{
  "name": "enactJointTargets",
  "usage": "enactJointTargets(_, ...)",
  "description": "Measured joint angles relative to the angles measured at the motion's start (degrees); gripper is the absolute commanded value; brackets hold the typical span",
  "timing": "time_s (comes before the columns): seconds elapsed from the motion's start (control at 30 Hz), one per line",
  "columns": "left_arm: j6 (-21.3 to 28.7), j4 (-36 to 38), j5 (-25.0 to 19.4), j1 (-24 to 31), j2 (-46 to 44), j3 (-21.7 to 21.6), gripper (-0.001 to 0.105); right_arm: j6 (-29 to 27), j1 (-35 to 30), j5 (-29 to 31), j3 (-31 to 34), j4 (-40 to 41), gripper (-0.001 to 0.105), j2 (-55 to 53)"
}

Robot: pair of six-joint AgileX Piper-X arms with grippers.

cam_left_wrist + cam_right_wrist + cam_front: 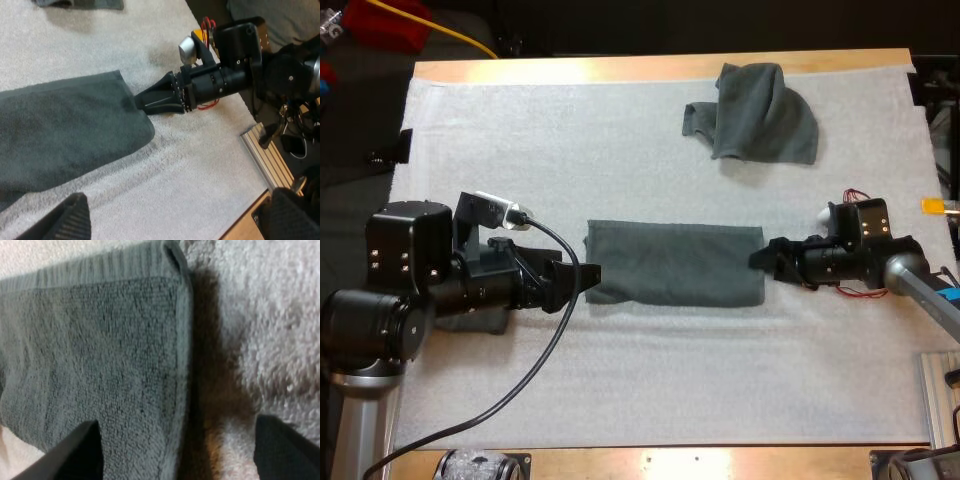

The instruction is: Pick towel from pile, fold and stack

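The left jaws stand wide apart, clamped on nothing, high over the left end of the folded towel [675, 263]; they do not touch it. The right jaws are apart too, one side over the folded towel's right end and the other over the bare white mat [620, 380], with the hemmed edge running between them. In the left wrist view the right arm [225, 75] points its tip at the middle of that end's edge. The folded towel lies flat as a long strip in the middle of the surface [650, 68], its length running from the left edge toward the right edge. The crumpled towel [760, 112] sits well apart, near the far edge toward the right corner.
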Motion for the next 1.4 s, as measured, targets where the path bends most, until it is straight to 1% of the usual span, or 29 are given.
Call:
enactJointTargets(0.27,0.0,0.0,0.0,0.0,0.0,0.0,0.071,2.1,0.1,0.0,0.0,0.0,0.063,0.0)
enactJointTargets(0.43,0.0,0.0,0.0,0.0,0.0,0.0,0.071,2.7,2.3,0.0,0.0,-0.6,0.063,0.0)
enactJointTargets(0.7,0.0,0.0,0.0,0.0,0.0,0.0,0.071,6.3,5.8,1.2,0.0,-2.7,0.063,0.6)
enactJointTargets(0.87,0.0,0.0,0.0,0.0,0.0,0.0,0.071,8.5,7.2,0.8,-0.7,-3.5,0.063,2.3)
enactJointTargets(1.23,0.0,0.2,0.0,0.0,0.0,0.0,0.071,9.3,9.1,0.2,-1.0,-4.3,0.063,2.8)
enactJointTargets(1.3,0.0,0.2,0.0,0.0,0.0,0.0,0.071,9.7,9.1,0.3,-1.0,-4.3,0.059,2.8)
enactJointTargets(1.33,0.0,0.2,0.0,0.0,0.0,0.0,0.071,9.8,9.1,0.7,-1.0,-4.3,0.052,2.8)
enactJointTargets(1.37,0.0,0.2,0.0,0.0,0.0,0.0,0.071,10.0,9.1,1.2,-1.0,-4.3,0.044,2.8)
enactJointTargets(1.4,0.0,0.2,0.0,0.0,0.0,0.0,0.071,10.3,9.1,1.8,-1.0,-4.2,0.038,2.8)
